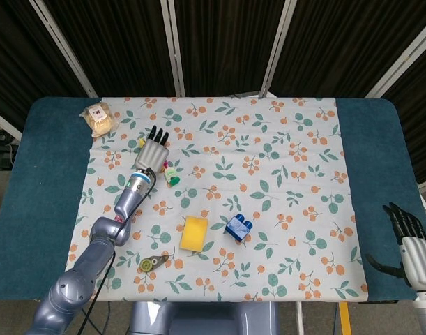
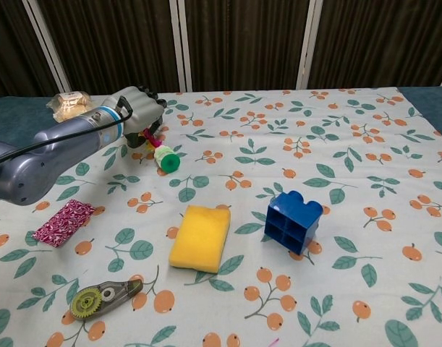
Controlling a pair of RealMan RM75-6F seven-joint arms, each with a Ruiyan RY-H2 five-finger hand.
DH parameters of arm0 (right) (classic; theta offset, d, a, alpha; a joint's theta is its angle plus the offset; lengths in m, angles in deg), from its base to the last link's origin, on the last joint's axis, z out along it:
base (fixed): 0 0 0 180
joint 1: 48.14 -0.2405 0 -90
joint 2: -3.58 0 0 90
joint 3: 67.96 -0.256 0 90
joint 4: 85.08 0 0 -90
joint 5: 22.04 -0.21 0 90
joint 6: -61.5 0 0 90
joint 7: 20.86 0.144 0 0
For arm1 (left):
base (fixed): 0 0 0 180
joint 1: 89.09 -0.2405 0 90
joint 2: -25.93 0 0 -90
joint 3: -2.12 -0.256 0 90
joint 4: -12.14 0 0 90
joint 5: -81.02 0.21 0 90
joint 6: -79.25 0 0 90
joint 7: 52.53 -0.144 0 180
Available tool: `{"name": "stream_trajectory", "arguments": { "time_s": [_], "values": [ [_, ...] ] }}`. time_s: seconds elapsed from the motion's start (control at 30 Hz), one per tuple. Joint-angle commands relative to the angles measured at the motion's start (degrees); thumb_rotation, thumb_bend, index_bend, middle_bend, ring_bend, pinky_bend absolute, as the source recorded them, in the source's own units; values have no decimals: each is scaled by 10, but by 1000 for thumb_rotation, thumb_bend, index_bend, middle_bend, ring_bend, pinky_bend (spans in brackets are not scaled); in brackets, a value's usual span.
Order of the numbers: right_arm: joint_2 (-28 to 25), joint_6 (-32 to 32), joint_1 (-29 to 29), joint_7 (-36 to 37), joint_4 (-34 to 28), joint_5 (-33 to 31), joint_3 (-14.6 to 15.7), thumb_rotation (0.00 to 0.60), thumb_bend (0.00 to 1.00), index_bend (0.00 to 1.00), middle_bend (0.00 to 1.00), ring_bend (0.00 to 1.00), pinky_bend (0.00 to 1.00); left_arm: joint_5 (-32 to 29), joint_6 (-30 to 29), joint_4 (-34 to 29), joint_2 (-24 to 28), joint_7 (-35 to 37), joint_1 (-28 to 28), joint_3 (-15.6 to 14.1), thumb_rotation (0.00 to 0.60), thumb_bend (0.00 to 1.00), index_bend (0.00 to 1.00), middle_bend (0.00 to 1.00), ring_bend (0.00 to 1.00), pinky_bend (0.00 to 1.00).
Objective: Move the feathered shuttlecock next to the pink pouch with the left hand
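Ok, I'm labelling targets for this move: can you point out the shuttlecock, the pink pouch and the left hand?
shuttlecock (image 2: pixel 167 159), chest view, on its green cap end.
pink pouch (image 2: pixel 64 222), chest view, middle of its patterned face.
left hand (image 1: pixel 151 152), head view, back of the hand.

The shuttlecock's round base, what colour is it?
Green: the shuttlecock has a green base, clearest in the chest view.

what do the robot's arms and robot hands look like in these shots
The left arm is glossy silver-grey with rounded segments, a thin black cable along it, and a teal ring with a black band at the wrist. The left robot hand has a grey metallic back and black fingers. The right robot hand matches it: pale grey back, black fingers.
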Motion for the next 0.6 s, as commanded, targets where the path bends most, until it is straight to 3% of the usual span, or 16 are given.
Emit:
{"name": "stream_trajectory", "arguments": {
  "time_s": [0.03, 0.37, 0.6],
  "values": [
    [0, 0, 0, 0, 0, 0, 0, 600, 100, 58, 0, 0, 0, 1, -2, -1, 1, 1, 0, 0, 600, 485, 629, 67, 0, 11],
    [3, 2, -1, -3, 5, 2, -1, 600, 101, 58, 0, 0, 0, 3, -33, -18, 21, 9, 5, 5, 600, 487, 644, 67, 0, 11],
    [9, 8, -2, -9, 14, 5, -3, 600, 101, 57, 0, 0, 0, 38, -114, -93, 74, 26, -10, -19, 600, 486, 644, 69, 0, 12]
  ]
}}
